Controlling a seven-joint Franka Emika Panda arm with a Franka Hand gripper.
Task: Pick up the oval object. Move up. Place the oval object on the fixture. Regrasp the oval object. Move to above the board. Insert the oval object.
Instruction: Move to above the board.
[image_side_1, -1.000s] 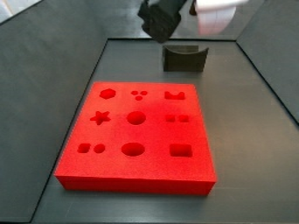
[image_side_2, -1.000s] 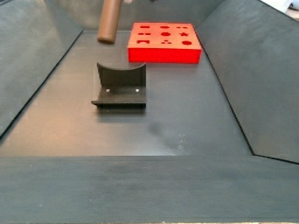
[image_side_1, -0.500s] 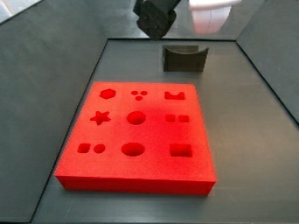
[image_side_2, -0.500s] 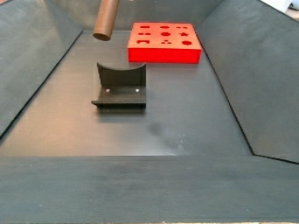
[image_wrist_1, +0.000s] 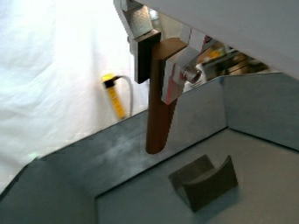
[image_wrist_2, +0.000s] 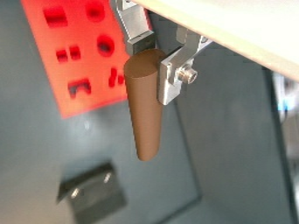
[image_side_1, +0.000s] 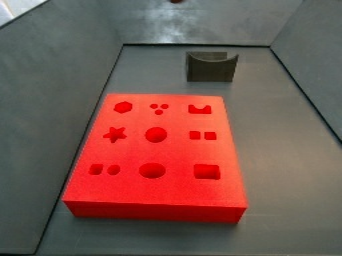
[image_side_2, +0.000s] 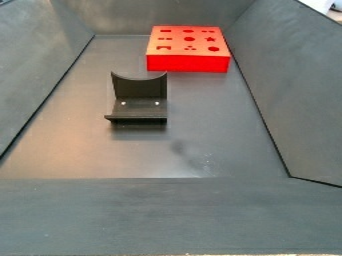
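Oval object: the brown peg (image_wrist_1: 160, 103) is seen clamped at its upper end between the gripper's plates, hanging lengthwise below them with its rounded free end pointing down; it is shown the same way in both wrist views (image_wrist_2: 145, 109).
Gripper: the gripper (image_wrist_1: 163, 63) is closed on the oval object, a dark pad (image_wrist_1: 142, 59) pressed to one side and a silver plate with a screw (image_wrist_2: 177, 72) to the other; it is held high above the floor of the grey enclosure and is not seen in either side view.
Fixture: the dark grey fixture (image_side_2: 136, 97) is shown standing empty on the floor (image_side_2: 201, 140), its curved notch upward; in both wrist views it lies well below the peg's tip (image_wrist_1: 205, 182) and clear of it (image_wrist_2: 93, 192).
Board: the red board (image_side_1: 158, 155) is seen lying flat on the floor, well apart from the fixture (image_side_1: 211, 66); its recesses (circles, a star, squares, an oval) are all unfilled. In a side view it sits at the far end beyond the fixture (image_side_2: 189, 49), and part of it is caught in a wrist view (image_wrist_2: 73, 48).
Surroundings: a white sheet (image_wrist_1: 59, 79) is seen behind the enclosure wall, with a yellow and black item (image_wrist_1: 114, 94) standing against it; what this is cannot be told.
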